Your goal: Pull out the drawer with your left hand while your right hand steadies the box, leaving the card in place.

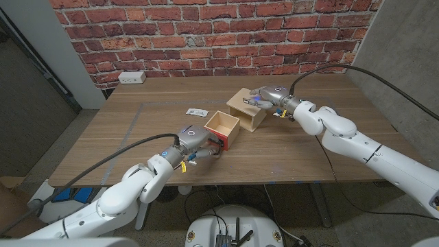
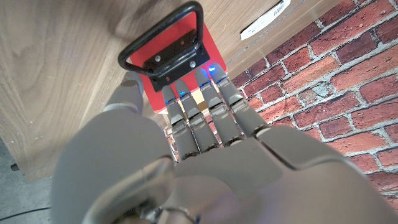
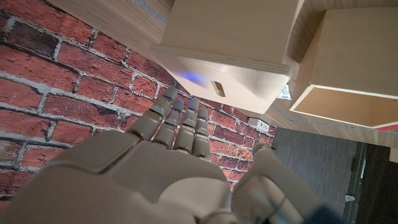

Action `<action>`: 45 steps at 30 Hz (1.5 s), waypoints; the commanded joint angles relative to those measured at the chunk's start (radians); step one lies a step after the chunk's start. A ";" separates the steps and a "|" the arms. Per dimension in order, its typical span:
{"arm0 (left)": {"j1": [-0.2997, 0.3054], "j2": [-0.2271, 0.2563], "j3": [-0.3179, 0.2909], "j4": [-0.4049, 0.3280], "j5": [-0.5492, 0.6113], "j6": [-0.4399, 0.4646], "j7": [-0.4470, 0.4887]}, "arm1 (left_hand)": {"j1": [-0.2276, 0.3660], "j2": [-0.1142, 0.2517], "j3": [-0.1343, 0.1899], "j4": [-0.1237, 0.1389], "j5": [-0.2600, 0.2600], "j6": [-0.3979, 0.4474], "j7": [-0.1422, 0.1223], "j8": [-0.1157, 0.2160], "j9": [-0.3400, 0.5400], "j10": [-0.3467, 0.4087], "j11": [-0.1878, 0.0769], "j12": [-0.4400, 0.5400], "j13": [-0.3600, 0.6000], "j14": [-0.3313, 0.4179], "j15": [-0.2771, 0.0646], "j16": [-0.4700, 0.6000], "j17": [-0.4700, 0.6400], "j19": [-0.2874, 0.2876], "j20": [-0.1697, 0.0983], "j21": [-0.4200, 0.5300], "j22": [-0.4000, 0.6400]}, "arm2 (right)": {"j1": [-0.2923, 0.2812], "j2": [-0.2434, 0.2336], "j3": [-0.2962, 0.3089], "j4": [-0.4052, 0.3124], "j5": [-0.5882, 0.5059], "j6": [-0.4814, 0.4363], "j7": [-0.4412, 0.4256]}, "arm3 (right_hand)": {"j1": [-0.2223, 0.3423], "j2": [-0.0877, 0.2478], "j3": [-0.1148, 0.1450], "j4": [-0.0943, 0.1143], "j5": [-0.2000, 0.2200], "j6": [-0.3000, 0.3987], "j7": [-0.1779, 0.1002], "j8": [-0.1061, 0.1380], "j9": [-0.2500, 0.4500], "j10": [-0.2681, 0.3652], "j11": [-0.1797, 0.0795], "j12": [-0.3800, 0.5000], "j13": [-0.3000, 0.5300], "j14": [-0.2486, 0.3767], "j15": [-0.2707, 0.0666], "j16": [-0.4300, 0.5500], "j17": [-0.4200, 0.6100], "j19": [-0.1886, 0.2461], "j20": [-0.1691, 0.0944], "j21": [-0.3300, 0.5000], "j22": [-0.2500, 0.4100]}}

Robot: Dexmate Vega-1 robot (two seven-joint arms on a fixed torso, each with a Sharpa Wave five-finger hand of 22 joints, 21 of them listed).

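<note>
Pull nearly done: left hand (image 1: pixel 194 142) fingers hooked on the red-fronted light wooden drawer (image 1: pixel 222 128), right hand (image 1: pixel 265 96) fingers together close to the pale plywood box (image 1: pixel 247 110); next, release.

Our right hand (image 3: pixel 168 168) is reaching its fingers (image 3: pixel 180 124) toward the wooden box (image 3: pixel 230 56), fingertips close under its slotted face, contact unclear. Beside the box, off to the thumb side, the drawer (image 3: pixel 348 74) is sitting pulled out.
</note>
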 commanded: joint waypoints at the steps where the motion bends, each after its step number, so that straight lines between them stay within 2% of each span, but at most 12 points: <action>1: 0.040 0.017 -0.080 -0.002 -0.108 -0.019 0.089 | -0.017 0.005 0.005 0.009 -0.005 0.011 0.007 0.005 0.002 0.001 0.001 0.010 0.000 0.001 -0.137 0.007 0.002 0.011 -0.152 -0.003 0.000 | -0.015 -0.001 0.026 -0.011 0.043 -0.020 -0.025 | 0.012 0.027 0.004 -0.008 0.006 -0.005 0.000 0.000 0.004 -0.005 -0.004 -0.001 0.000 -0.004 -0.002 -0.004 0.003 -0.002 0.001 0.001 0.003; 9: 0.073 0.020 -0.122 0.000 -0.151 -0.011 0.154 | -0.047 0.023 0.015 0.007 -0.007 0.037 0.013 0.009 0.000 0.018 0.002 0.014 -0.001 0.016 -0.137 0.011 0.002 0.027 -0.152 -0.008 0.000 | -0.020 0.003 0.032 -0.014 0.063 -0.041 -0.033 | 0.012 0.027 0.004 -0.008 0.005 -0.005 0.001 0.001 0.004 -0.005 -0.003 -0.001 0.000 -0.006 -0.003 -0.005 0.002 -0.001 0.002 0.002 0.003; 14: 0.082 0.034 -0.147 0.010 -0.190 -0.044 0.194 | -0.052 0.037 0.026 0.002 -0.006 0.054 0.015 0.012 -0.001 0.033 0.003 0.018 -0.001 0.023 -0.139 0.012 0.002 0.032 -0.153 -0.010 0.000 | -0.018 0.007 0.033 -0.007 0.073 -0.060 -0.035 | 0.012 0.028 0.005 -0.008 0.005 -0.006 0.002 0.001 0.004 -0.005 -0.003 0.000 0.000 -0.005 -0.003 -0.004 0.002 0.000 0.003 0.002 0.003; 21: 0.099 0.011 -0.187 0.021 -0.251 -0.049 0.252 | -0.055 0.048 0.034 0.000 -0.006 0.061 0.019 0.012 -0.001 0.040 0.003 0.019 -0.001 0.030 -0.139 0.012 0.002 0.037 -0.153 -0.011 0.000 | -0.016 0.013 0.036 0.001 0.094 -0.077 -0.046 | 0.011 0.028 0.005 -0.008 0.005 -0.007 0.002 0.001 0.004 -0.006 -0.003 0.000 0.000 -0.005 -0.004 -0.005 0.002 0.001 0.006 0.003 0.003; 27: 0.095 -0.034 -0.204 0.038 -0.298 -0.034 0.291 | -0.057 0.051 0.036 -0.001 -0.006 0.061 0.019 0.011 -0.001 0.039 0.003 0.018 -0.001 0.030 -0.138 0.012 0.002 0.038 -0.153 -0.012 0.000 | -0.021 0.018 0.046 0.004 0.117 -0.096 -0.069 | 0.010 0.027 0.006 -0.008 0.005 -0.014 -0.001 -0.001 0.004 -0.020 -0.002 -0.004 0.000 -0.020 0.001 -0.011 0.001 -0.009 0.012 -0.002 0.002; 33: 0.067 -0.107 -0.192 0.064 -0.346 -0.021 0.343 | -0.061 0.052 0.038 -0.002 -0.007 0.054 0.021 0.007 -0.001 0.035 0.002 0.015 -0.001 0.029 -0.138 0.010 0.002 0.039 -0.153 -0.013 0.000 | -0.032 0.014 0.070 0.017 0.165 -0.090 -0.107 | 0.010 0.028 0.007 -0.008 0.005 -0.021 -0.001 -0.003 0.003 -0.027 -0.004 -0.006 -0.001 -0.025 0.000 -0.013 0.000 -0.014 0.007 -0.003 0.002; 36: 0.055 -0.120 -0.182 0.072 -0.349 -0.014 0.356 | -0.063 0.054 0.039 -0.003 -0.007 0.052 0.020 0.005 -0.001 0.032 0.003 0.014 -0.001 0.027 -0.138 0.009 0.001 0.038 -0.154 -0.015 0.000 | -0.038 0.013 0.083 0.029 0.195 -0.081 -0.125 | 0.010 0.028 0.008 -0.008 0.005 -0.025 -0.002 -0.004 0.003 -0.029 -0.003 -0.006 -0.001 -0.026 -0.001 -0.013 0.000 -0.015 0.006 -0.003 0.001; 45: 0.021 -0.217 -0.150 0.113 -0.410 0.007 0.438 | -0.077 0.057 0.047 -0.010 -0.010 0.038 0.027 -0.002 -0.001 0.014 0.004 0.005 -0.001 0.010 -0.138 0.001 0.000 0.030 -0.155 -0.025 0.000 | -0.047 0.002 0.108 0.056 0.279 -0.046 -0.151 | 0.011 0.028 0.010 -0.008 0.005 -0.037 -0.010 -0.007 0.002 -0.040 -0.002 -0.008 -0.001 -0.032 0.000 -0.015 -0.001 -0.015 0.004 -0.003 0.001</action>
